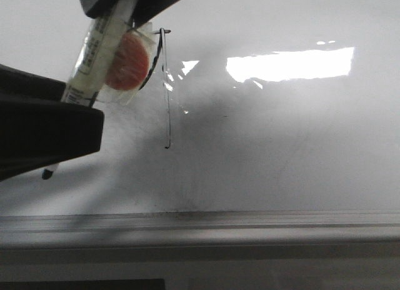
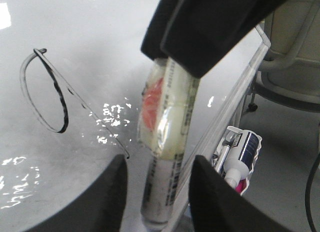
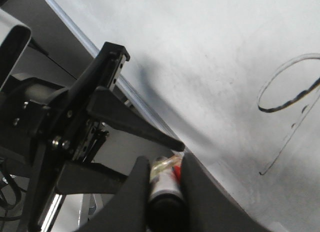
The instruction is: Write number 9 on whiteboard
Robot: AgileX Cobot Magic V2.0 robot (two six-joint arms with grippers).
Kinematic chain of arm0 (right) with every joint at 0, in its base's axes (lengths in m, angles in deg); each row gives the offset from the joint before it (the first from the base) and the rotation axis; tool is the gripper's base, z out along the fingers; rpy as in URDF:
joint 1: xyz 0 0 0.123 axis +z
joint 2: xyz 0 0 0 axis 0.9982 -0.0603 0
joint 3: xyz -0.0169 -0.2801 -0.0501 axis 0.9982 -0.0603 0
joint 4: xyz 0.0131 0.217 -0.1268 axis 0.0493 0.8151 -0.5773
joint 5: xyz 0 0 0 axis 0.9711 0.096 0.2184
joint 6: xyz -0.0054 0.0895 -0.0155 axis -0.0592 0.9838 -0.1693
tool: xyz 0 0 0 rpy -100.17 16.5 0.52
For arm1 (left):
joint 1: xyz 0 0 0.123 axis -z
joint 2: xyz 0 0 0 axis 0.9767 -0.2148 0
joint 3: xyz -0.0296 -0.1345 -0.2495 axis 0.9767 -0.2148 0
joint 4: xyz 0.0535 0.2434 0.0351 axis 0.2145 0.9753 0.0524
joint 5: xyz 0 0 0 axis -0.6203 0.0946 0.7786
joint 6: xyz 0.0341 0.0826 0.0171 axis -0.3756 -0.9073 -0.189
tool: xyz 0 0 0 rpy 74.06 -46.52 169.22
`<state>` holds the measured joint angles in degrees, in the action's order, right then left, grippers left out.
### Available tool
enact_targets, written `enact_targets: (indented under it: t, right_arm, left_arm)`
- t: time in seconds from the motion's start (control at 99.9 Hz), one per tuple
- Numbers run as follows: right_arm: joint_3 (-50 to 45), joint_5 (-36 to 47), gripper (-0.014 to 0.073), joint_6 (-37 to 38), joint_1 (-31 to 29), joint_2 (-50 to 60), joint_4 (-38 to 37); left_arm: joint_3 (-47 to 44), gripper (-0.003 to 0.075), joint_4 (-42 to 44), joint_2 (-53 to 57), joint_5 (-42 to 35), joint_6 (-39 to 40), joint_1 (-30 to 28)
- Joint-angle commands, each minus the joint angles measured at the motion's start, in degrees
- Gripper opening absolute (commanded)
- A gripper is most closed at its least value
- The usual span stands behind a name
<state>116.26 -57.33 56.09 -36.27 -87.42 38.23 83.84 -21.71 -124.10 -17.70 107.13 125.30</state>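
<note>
**Drawn 9 on board; marker clamped between black fingers**

Front view: the number 9 (image 1: 166, 90) sits on the whiteboard (image 1: 281, 152) at about 10 o'clock from frame centre. The thin black stem runs nearly straight down; the loop at its top is partly hidden behind the marker (image 1: 100, 49). The marker is a white barrel with an orange disc wrapped in clear film, tilted, with its lower end toward 7 o'clock. A bright light reflection lies at 1 o'clock. The grey frame edge (image 1: 250, 224) runs across the lower part.

Left wrist view: the left pincer (image 2: 157, 192) stands narrow, fingers (image 2: 102, 202) on either side of the marker barrel (image 2: 167, 142); whether the pads press it, cannot tell. The 9 (image 2: 47, 92) lies beside it.

Right wrist view: the right pincer (image 3: 162, 184) is closed around a dark-capped marker end (image 3: 165, 189). The 9 (image 3: 290, 102) lies at 2 o'clock, well apart.
</note>
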Motion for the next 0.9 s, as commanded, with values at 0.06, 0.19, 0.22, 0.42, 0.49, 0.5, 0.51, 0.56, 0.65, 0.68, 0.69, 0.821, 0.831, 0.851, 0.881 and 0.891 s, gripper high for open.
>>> enact_targets:
  t: [0.06,0.19,0.22,0.42,0.49,0.5,0.51,0.56,0.65,0.68,0.69,0.821,0.831,0.851,0.881,0.891]
  right_arm:
    - [2.0,2.6,-0.0060,0.1,0.2,1.1,1.2]
    - [2.0,2.8,0.0080,0.1,0.2,1.1,1.1]
    - [2.0,3.0,0.0160,0.1,0.2,1.1,1.1]
    - [2.0,3.3,0.0422,0.1,-0.7,1.3,0.9]
    - [2.0,3.3,0.0416,0.1,-0.7,1.6,0.7]
    - [2.0,3.3,0.0416,0.1,-0.7,1.6,0.7]
    - [2.0,3.3,0.0416,0.1,-0.7,1.6,0.7]
    - [2.0,3.2,0.0416,0.1,-0.7,1.7,0.7]
    - [2.0,3.2,0.0416,0.1,-0.7,1.7,0.7]
    - [2.0,3.2,0.0416,0.1,-0.7,1.7,0.7]
    - [2.0,3.2,0.0416,0.1,-0.7,1.7,0.7]
    - [2.0,3.7,0.0416,0.1,-0.7,1.7,0.7]
    - [2.0,3.7,0.0416,0.1,-0.7,1.7,0.7]
    - [2.0,3.9,0.0416,0.1,-0.7,1.7,0.7]
    - [2.0,4.0,0.0416,0.1,-0.7,1.7,0.7]
    - [2.0,4.0,0.0416,0.1,-0.7,1.7,0.7]
  left_arm:
    - [1.9,-0.0018,-1.0,0.2,-4.8,0.4,0.2]
    - [1.9,-0.0020,-1.2,0.2,-4.8,0.5,0.2]
    - [1.9,-0.0020,-1.6,0.2,-4.9,0.5,0.2]
    - [1.9,-0.0020,-13.2,2.7,-2.8,5.4,0.2]
    - [1.9,-0.0021,-21.7,4.1,1.2,6.5,0.2]
    - [1.9,-0.0021,-22.6,4.2,1.7,6.5,0.2]
    - [1.9,-0.0021,-24.4,4.5,2.6,6.5,0.2]
    - [1.9,-0.0021,-31.5,5.3,5.7,6.5,0.2]
    - [1.9,-0.0021,-41.6,5.8,9.2,6.5,0.2]
    - [1.9,-0.0021,-42.0,5.8,9.7,6.5,0.2]
    - [1.9,-0.0021,-42.0,5.8,9.8,6.5,0.2]
    - [1.9,-0.0021,-42.1,5.3,9.0,6.5,0.2]
    - [1.9,-0.0021,-42.1,5.3,8.9,6.5,0.2]
    - [1.9,-0.0021,-42.1,5.0,8.8,6.5,0.2]
    - [1.9,-0.0021,-42.1,4.5,8.6,6.5,0.2]
    - [1.9,-0.0020,-42.1,4.4,8.6,6.5,0.2]
